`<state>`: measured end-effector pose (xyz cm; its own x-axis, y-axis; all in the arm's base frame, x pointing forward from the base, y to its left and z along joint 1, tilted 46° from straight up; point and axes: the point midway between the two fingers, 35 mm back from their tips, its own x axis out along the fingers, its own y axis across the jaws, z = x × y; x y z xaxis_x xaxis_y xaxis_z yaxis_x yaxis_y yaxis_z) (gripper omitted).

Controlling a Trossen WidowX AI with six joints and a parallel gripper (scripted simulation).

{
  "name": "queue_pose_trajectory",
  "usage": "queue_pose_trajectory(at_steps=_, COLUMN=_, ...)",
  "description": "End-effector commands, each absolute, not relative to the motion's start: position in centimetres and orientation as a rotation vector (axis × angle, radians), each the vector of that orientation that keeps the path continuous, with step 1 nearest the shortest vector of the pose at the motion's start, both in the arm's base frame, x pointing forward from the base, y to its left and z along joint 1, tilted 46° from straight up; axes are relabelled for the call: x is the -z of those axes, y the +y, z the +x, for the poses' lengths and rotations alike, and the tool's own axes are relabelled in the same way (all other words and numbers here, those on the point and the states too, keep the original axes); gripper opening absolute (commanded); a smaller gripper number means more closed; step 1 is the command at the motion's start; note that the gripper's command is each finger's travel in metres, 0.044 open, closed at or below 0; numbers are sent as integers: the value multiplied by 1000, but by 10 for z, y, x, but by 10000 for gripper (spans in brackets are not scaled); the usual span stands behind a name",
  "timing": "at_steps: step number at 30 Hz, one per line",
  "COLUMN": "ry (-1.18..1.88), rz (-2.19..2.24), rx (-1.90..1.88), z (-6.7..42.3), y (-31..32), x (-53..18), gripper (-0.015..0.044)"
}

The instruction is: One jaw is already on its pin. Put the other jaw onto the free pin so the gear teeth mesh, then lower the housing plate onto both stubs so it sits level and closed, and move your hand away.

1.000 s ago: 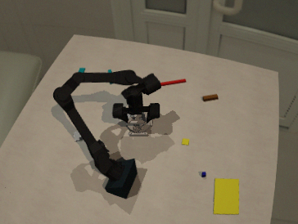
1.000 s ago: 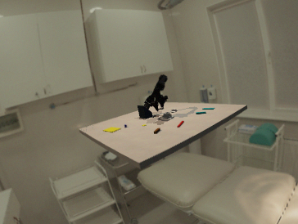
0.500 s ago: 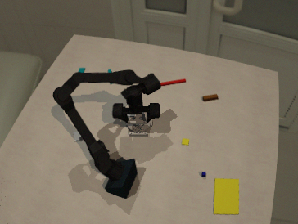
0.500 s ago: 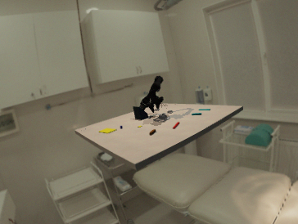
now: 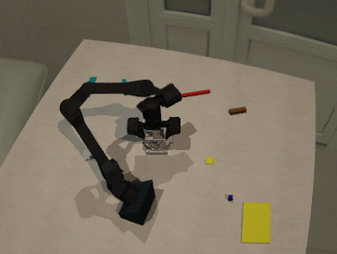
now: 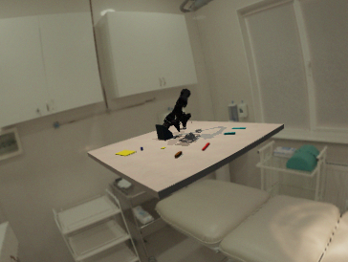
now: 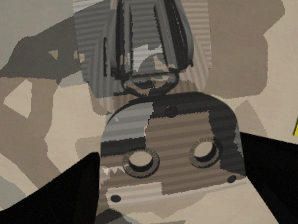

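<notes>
The grey housing plate point(image 7: 175, 175) point(image 5: 155, 134) has a rounded end and two round holes. It lies between the black fingers of my gripper point(image 7: 171, 145), which is shut on its sides. The two jaws, a left jaw point(image 7: 118, 40) and a right jaw point(image 7: 183, 40), run side by side above the plate in the wrist view. They lie over a ribbed grey base point(image 7: 200, 50) point(image 5: 157, 152). Something pale shows through both holes; I cannot tell whether it is the stubs. The pins and gear teeth are hidden, and the plate's height over the base is unclear.
A red bar point(image 5: 196, 93) point(image 6: 206, 146) and a brown cylinder point(image 5: 238, 110) point(image 6: 178, 154) lie beyond the gripper. A small yellow square point(image 5: 209, 160), a blue cube point(image 5: 230, 197) and a yellow sheet point(image 5: 255, 222) point(image 6: 125, 153) lie to the right. Teal pieces lie at the back left.
</notes>
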<state>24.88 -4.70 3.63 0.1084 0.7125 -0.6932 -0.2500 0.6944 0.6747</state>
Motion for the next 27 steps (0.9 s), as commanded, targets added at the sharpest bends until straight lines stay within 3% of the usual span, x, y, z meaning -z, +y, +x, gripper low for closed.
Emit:
queue_pose_trajectory(at_steps=1, ry=1279, rz=441, rx=-740, z=249, y=-45, x=-33, gripper=351)
queue_pose_trajectory(at_steps=27, ry=1278, rz=442, rx=-740, z=255, y=-14, x=-3, gripper=351)
